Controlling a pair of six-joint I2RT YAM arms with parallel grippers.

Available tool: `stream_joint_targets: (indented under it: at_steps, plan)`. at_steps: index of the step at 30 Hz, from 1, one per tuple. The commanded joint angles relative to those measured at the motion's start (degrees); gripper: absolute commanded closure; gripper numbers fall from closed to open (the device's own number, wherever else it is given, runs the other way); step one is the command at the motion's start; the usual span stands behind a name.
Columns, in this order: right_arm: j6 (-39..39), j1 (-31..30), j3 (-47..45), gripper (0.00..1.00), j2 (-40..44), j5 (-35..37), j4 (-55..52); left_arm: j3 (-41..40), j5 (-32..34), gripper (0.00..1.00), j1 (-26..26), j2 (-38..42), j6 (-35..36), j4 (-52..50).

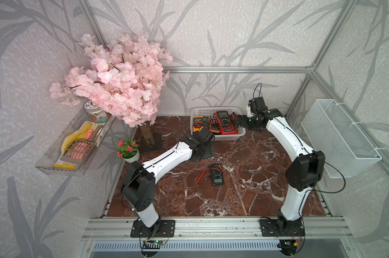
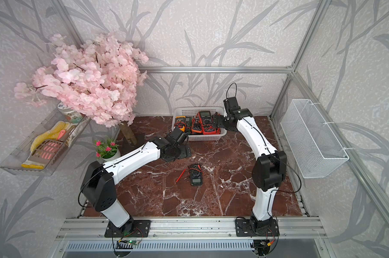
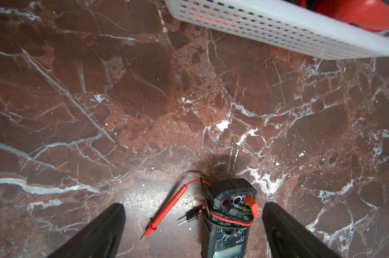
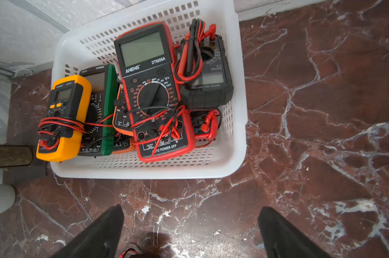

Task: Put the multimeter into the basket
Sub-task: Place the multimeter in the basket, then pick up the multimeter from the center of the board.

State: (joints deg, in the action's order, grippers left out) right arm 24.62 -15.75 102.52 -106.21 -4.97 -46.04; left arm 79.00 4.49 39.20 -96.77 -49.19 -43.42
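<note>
left gripper [image 3: 193, 205] is spread wide and empty. the black multimeter [image 3: 229, 221] lies on the marble table [image 3: 122, 100] close by, lined up between its fingers, with a loose red probe [image 3: 166, 212] right beside it. right gripper [image 4: 191, 207] is wide too, holding nothing. the white basket [image 4: 144, 172] sits just ahead, crowded with meters. the red meter [image 4: 153, 89] reads "aneng dt9205a" and "auto power off".
</note>
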Motion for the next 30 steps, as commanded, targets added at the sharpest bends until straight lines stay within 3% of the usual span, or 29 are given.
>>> stream_joint_targets:
  at_steps: [1, 7, 15, 23, 30]
  plan:
    - [2.41, -0.23, -7.67, 0.01, 4.68, -1.74, 4.23, -1.12, 2.13, 0.00, 2.09, -0.31, -2.81, -3.01]
    - [3.54, -4.29, -21.88, 0.01, 14.14, -2.39, 3.83, -3.26, 4.35, 0.00, 2.55, 2.02, -3.71, -3.97]
    - [12.98, -18.17, -34.74, 0.01, 21.82, 2.61, 4.50, -3.64, 7.71, 0.00, 0.08, 4.43, 0.40, -10.48]
    - [22.19, -30.21, -35.74, 0.01, 18.73, 8.74, 5.05, -13.33, 6.67, 0.00, -11.04, 16.17, 5.03, -10.69]
    - [24.33, -34.89, -31.64, 0.01, 11.28, 10.69, 3.21, -18.30, 6.89, 0.00, -16.06, 23.93, 7.78, -8.11]
